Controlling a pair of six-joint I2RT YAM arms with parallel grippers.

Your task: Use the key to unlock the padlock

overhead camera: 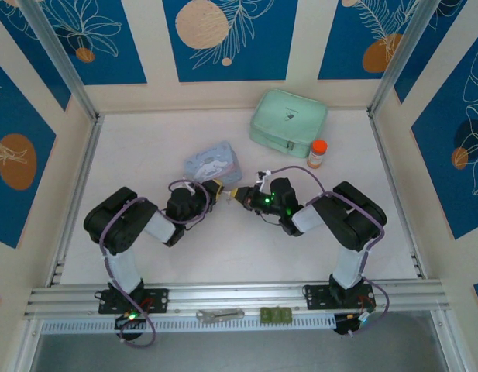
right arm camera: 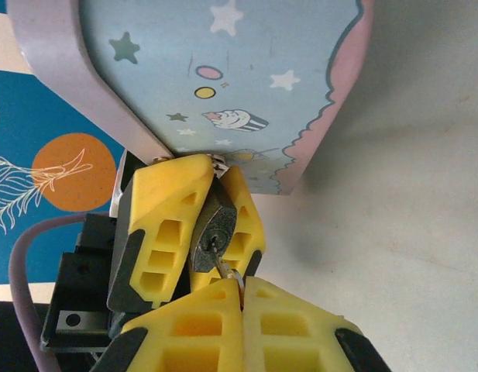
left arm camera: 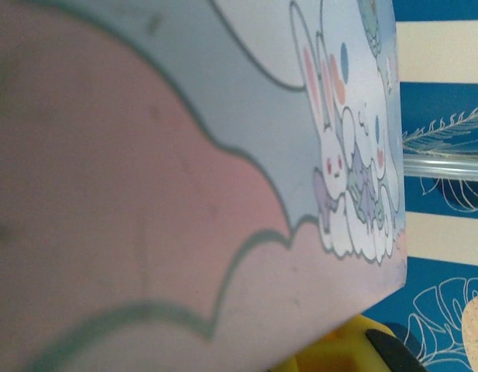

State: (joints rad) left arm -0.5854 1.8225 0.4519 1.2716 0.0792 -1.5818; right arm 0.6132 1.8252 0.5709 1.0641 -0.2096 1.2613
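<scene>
Top external: the left gripper [overhead camera: 217,187] and the right gripper [overhead camera: 239,195] meet tip to tip at frame centre, just below the pale blue tin [overhead camera: 213,161]. What they grip is too small to tell.

Left wrist: the tin's printed face lies close; a yellow fingertip [left arm camera: 331,353] shows at the bottom edge.

Right wrist: the left gripper's fingers [right arm camera: 165,225] clamp the padlock [right arm camera: 214,223] at centre, its keyhole face toward the lower right. The right gripper, at the bottom edge, pinches the key [right arm camera: 223,262], whose long axis runs steeply up-left, tip in the keyhole.

One blue tin [overhead camera: 213,163], one mint case [overhead camera: 288,118] and one bottle [overhead camera: 318,153] (orange-capped) are sitting out; two grippers, left gripper [overhead camera: 215,188] and right gripper [right arm camera: 240,288], are holding one padlock [right arm camera: 213,225] and one key [right arm camera: 221,263]; one silver tool [overhead camera: 219,315] is lying nearer.
</scene>
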